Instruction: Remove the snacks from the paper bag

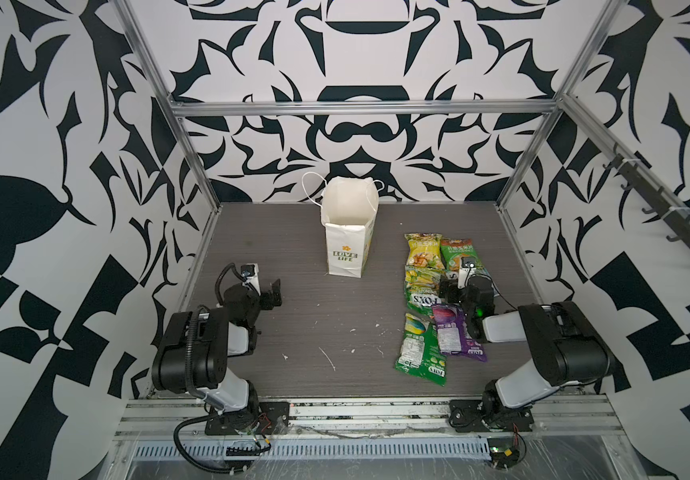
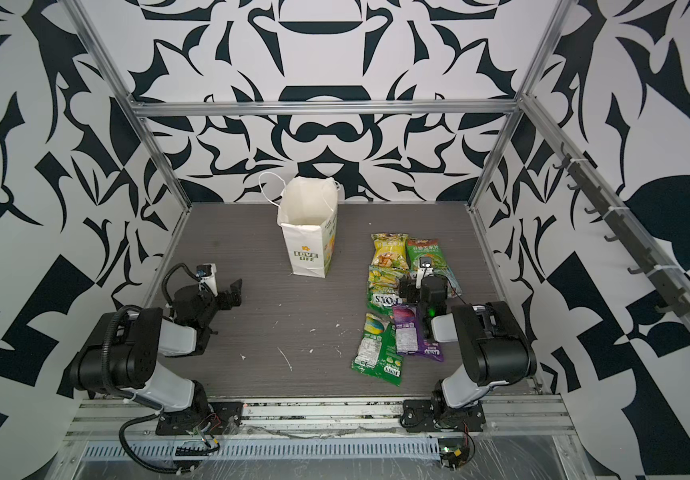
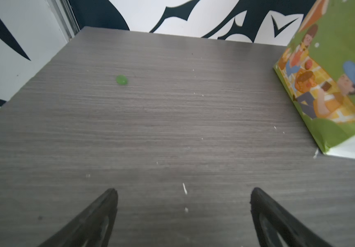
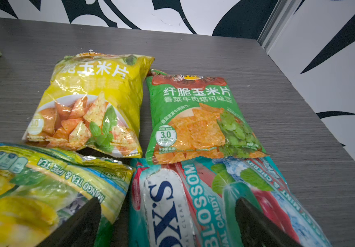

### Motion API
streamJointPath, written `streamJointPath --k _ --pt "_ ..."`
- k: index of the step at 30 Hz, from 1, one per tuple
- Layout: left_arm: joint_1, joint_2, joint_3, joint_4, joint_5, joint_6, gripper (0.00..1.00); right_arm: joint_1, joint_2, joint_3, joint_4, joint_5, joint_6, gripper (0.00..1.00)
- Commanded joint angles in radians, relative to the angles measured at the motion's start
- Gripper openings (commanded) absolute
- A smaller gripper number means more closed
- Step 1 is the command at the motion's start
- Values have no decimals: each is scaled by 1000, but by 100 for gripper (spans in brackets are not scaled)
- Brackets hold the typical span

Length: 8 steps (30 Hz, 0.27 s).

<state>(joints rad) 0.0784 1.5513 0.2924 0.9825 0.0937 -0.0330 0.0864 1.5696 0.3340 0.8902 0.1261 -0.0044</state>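
Observation:
The paper bag stands upright at the back middle with its mouth open; only white paper shows inside. Its green printed face is in the left wrist view. Several snacks lie flat on the right: a yellow packet, a green chip packet, a green mango packet, a teal packet, a purple one and a green one. My right gripper hangs open just over the teal packet. My left gripper is open over bare table.
A small green spot and white flecks mark the grey table. Aluminium posts and patterned walls close in the table on three sides. A rail of black hooks runs along the right wall.

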Motion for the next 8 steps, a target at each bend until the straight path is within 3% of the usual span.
streamJointPath --k 1,5,8 --pt "8 -5 63 -48 -43 -19 99 0 -16 19 25 -3 -10 100" --pt "9 -5 102 -132 -132 -62 99 0 -17 19 25 -3 -8 100" --pt "9 3 92 -93 -139 -63 99 0 -17 19 25 -3 -9 100"
